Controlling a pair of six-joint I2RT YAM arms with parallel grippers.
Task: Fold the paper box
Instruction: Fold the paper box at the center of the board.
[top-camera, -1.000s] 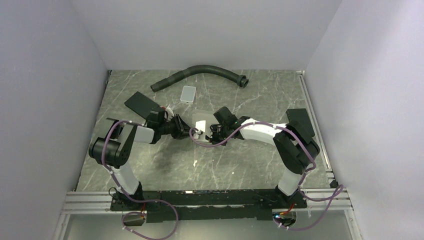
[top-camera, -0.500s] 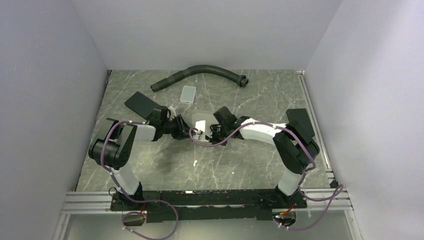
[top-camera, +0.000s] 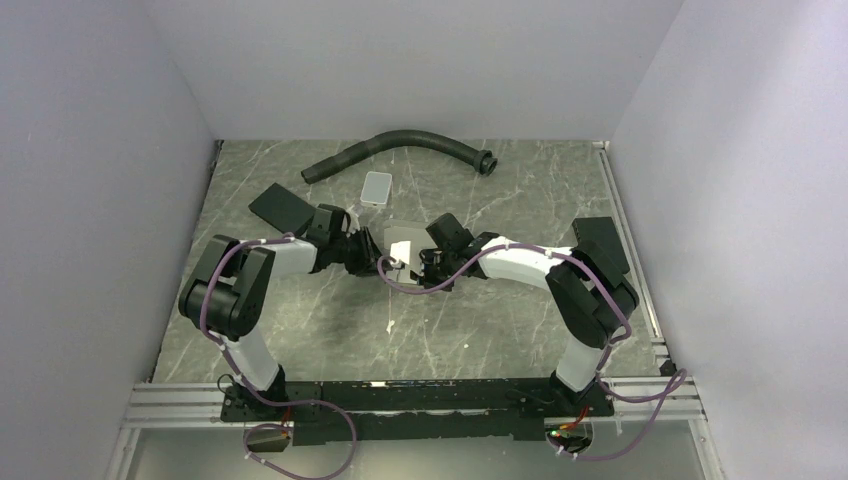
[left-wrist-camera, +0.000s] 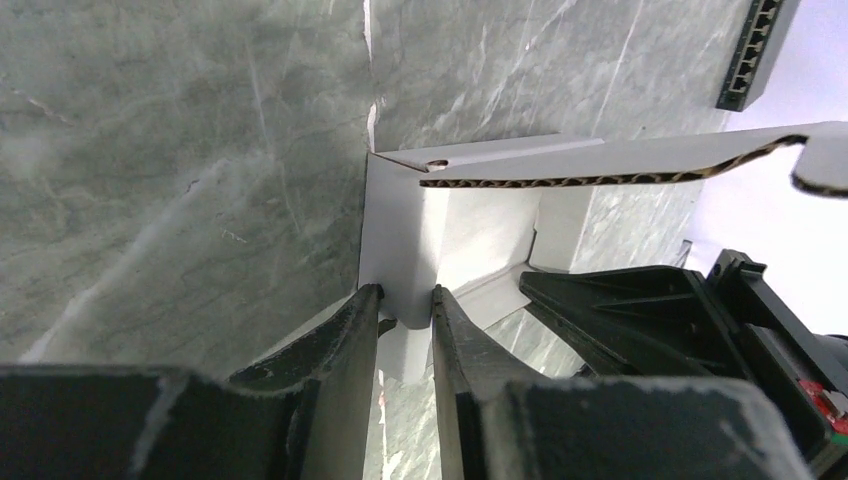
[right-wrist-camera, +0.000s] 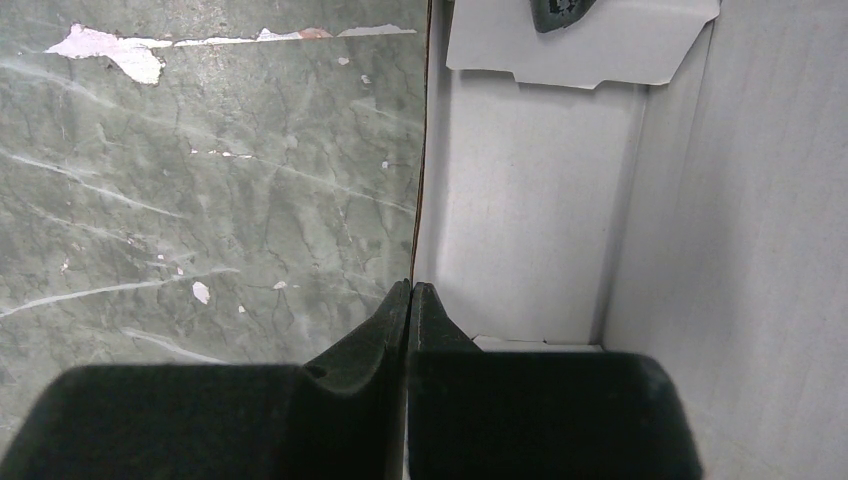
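Far left, well apart from the work: black flat rectangular pad (top-camera: 280, 208), lying on the grey-green marbled tabletop (top-camera: 480, 320).

Next, left gripper (top-camera: 374, 258), reaching in from the left. In the left wrist view, jaws stand a narrow way apart and clamp a white flap of the box, with one of the fingers (left-wrist-camera: 350, 330) on each face of it.

Toward the back, a small rounded-corner light grey tile (top-camera: 377, 186) and a long black curved hose (top-camera: 420, 140), neither touching anything in use.

At mid-table, between the two claws: white thin-cardboard paper box (top-camera: 403, 238), partly raised. In the right wrist view, floor panel (right-wrist-camera: 530, 200) flat, side walls standing around it, and a tabbed flap (right-wrist-camera: 590, 45) leaning in at the far end, not tucked. In the left wrist view, one panel with a bare corrugated edge (left-wrist-camera: 600, 178) hangs loose above the rest.

Just right of the box, right gripper (top-camera: 408, 266): jaws pressed fully together, with the thin edge of a side wall running straight into the tips, so apparently pinching that wall.

Judged roughly midway. Done: sheet creased, walls up, both claws holding. Left: seat the end flap, tuck the tabs, bring the loose panel over and close.
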